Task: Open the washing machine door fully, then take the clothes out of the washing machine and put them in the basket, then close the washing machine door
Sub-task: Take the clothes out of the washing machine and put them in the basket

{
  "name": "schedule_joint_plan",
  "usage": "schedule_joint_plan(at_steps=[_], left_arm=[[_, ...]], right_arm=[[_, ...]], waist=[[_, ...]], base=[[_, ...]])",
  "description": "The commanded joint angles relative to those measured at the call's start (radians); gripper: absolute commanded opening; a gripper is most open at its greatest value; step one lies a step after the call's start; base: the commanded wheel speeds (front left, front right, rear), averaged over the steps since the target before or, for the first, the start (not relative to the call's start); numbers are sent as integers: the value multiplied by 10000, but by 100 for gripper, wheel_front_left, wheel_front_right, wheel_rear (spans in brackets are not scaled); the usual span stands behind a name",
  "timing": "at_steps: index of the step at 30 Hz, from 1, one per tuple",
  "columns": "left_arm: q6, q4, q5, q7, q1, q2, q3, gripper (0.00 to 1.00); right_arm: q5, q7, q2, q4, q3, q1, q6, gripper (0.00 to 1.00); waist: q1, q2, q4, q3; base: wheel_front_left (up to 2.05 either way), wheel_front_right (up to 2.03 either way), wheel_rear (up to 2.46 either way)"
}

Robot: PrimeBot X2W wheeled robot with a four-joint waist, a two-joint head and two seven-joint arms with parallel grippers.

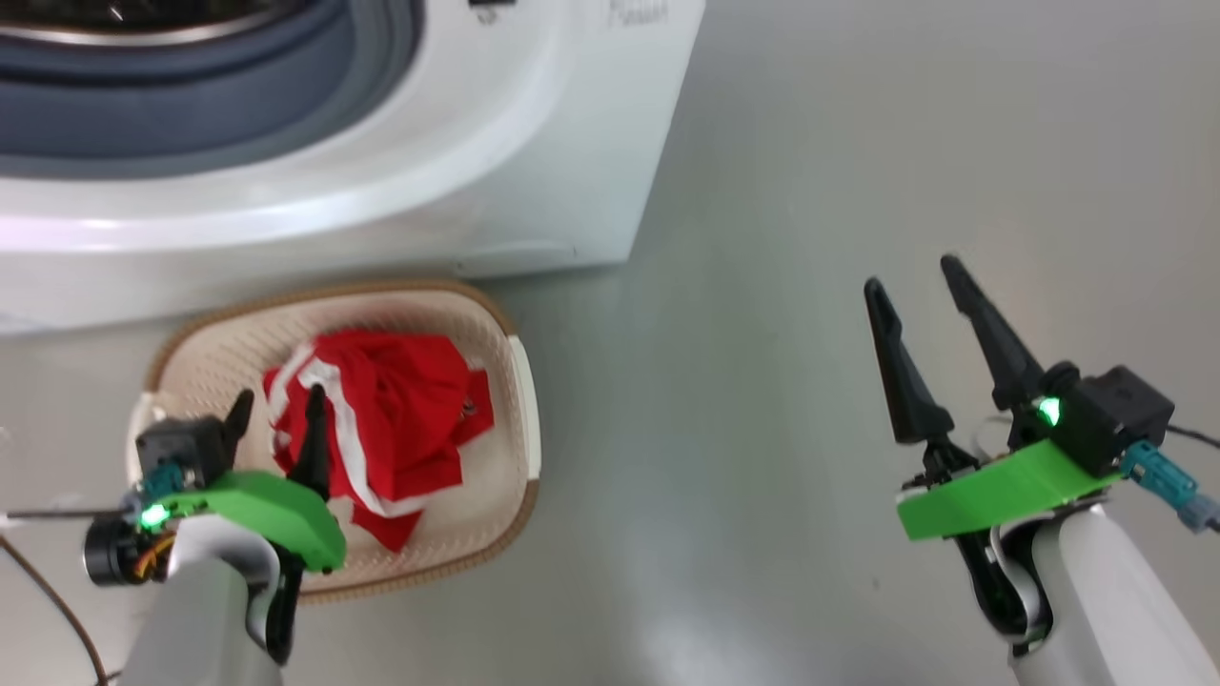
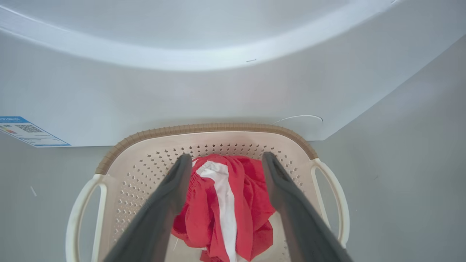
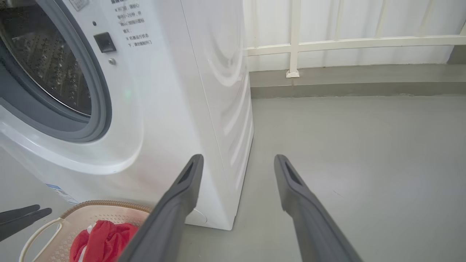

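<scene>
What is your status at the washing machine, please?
Both hands open: left hand above the basket, right hand over floor. Red clothes lie in it, ungripped. Mouth of washing machine uncovered, not yet shut; basket close in front.

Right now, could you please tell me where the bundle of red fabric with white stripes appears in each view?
Head view: red-and-white clothes lower left, inside the cream perforated plastic basket.
Left wrist view: clothes bottom centre, between the fingers of the left gripper.
Right wrist view: clothes bottom left.
Shared landmark: the brown-rimmed basket.
</scene>
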Motion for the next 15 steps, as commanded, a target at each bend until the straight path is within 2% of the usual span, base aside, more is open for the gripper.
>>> schedule_joint_plan(at_steps=[1, 15], left_arm=[[-53, -371, -52, -51, 456, 296, 187, 100], [-55, -2865, 84, -51, 2376, 283, 276, 100]], right_arm=[[47, -63, -99, -174, 243, 311, 63, 100], [194, -63, -214, 36, 142, 1317, 63, 100]], waist=[[0, -1, 178, -857], [0, -1, 312, -2735]], base=[[0, 0, 0], [0, 0, 0]])
